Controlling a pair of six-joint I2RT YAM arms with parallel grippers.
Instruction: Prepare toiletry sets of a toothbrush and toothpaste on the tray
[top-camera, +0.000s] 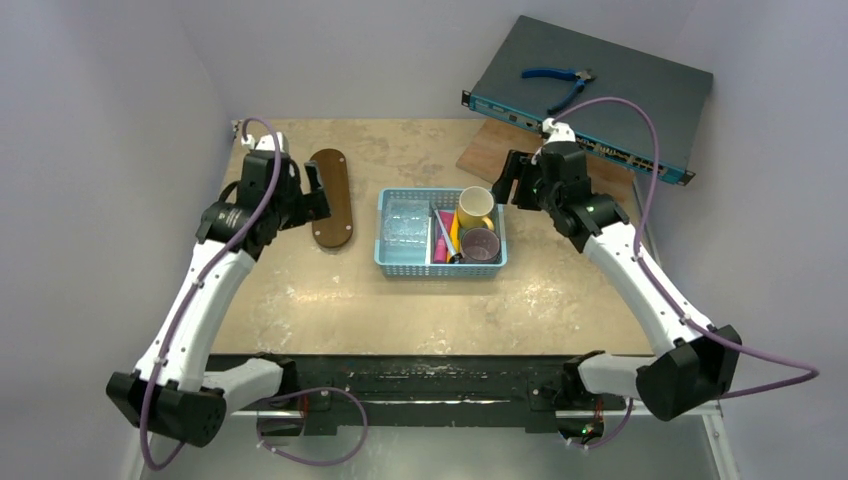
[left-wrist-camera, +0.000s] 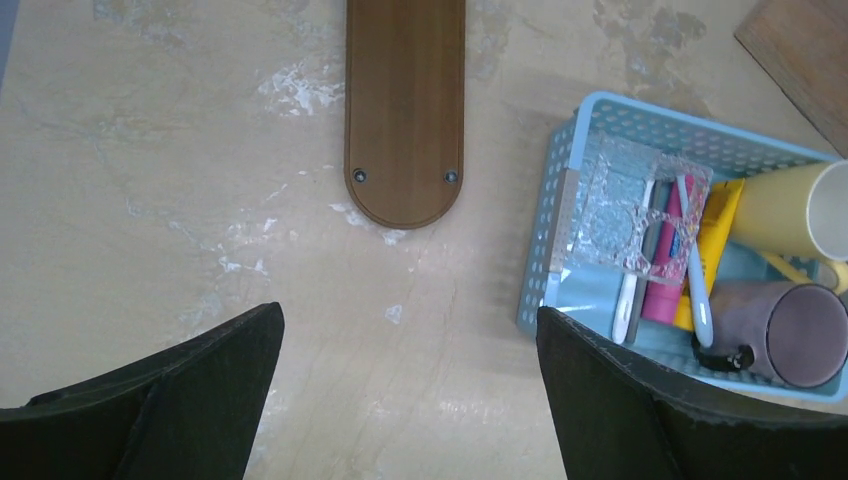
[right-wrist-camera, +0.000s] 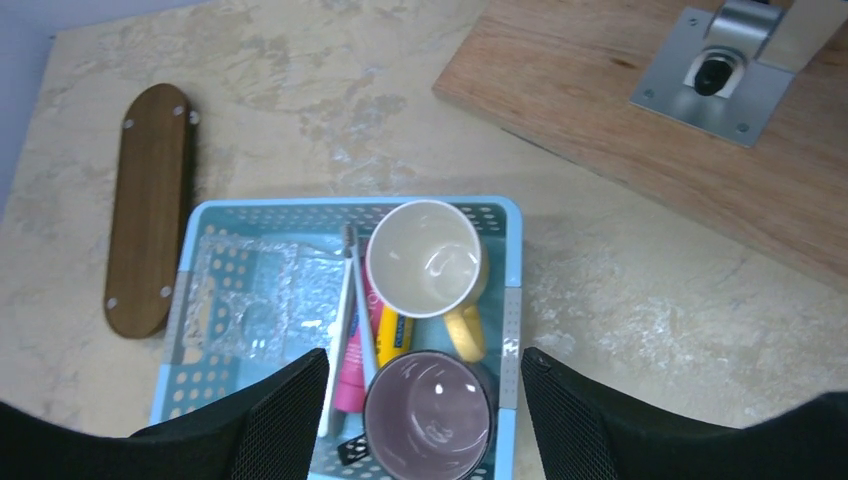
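The dark-brown oval tray (top-camera: 332, 197) lies bare, left of the light-blue basket (top-camera: 394, 262). In the left wrist view the pink tube (left-wrist-camera: 668, 260) and yellow tube (left-wrist-camera: 712, 230) lie in the basket (left-wrist-camera: 560, 170) with two pale toothbrushes (left-wrist-camera: 632, 290) on and beside them. My left gripper (left-wrist-camera: 410, 400) hangs open over bare table, just short of the tray's (left-wrist-camera: 404, 110) rounded end. My right gripper (right-wrist-camera: 425, 420) is open above the purple cup (right-wrist-camera: 428, 440); neither finger touches it. The pink tube (right-wrist-camera: 352, 360) and yellow tube (right-wrist-camera: 393, 335) lie left of that cup.
A cream-yellow cup (right-wrist-camera: 428, 258) stands behind the purple one in the basket (right-wrist-camera: 512, 300). A clear plastic holder (right-wrist-camera: 255, 300) fills the basket's left part. A lighter wooden board (top-camera: 490, 150), a dark rack unit (top-camera: 610, 90) and blue pliers (top-camera: 560, 80) lie far right.
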